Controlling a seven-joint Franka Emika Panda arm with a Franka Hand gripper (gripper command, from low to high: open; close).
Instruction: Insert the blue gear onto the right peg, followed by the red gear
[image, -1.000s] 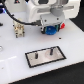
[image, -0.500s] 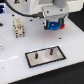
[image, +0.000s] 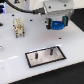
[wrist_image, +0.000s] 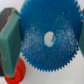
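the blue gear (wrist_image: 48, 39) fills most of the wrist view: a bright-blue toothed disc seen face-on, its centre hole showing pale, its rim of fine teeth sharp against the white surface behind. in the exterior view the same blue gear (image: 59, 24) hangs in the air under the arm's white head, well above the table and apart from the plate. the gripper (image: 58, 25) is clamped on it, one green pad (wrist_image: 9, 42) pressed against the disc's edge on one side and a sliver of the other pad at the opposite edge (the far pad is mostly cut off by the frame). the red gear (wrist_image: 17, 72) shows in the wrist view as a small red disc lying on the table beyond the blue one, partly hidden by the green pad; in the exterior view only a sliver of it shows, just behind the blue gear's top edge. the grey plate (image: 46, 56) with its black border lies flat on the white table (image: 15, 57), nearer the camera than the gripper. two dark pins stand on it: the right peg (image: 51, 51), bare and upright, toward the exterior view's right, and the left pin (image: 36, 56) beside it. a small tan and white fixture (image: 18, 26) stands on the table toward the exterior view's left, well apart from the plate.
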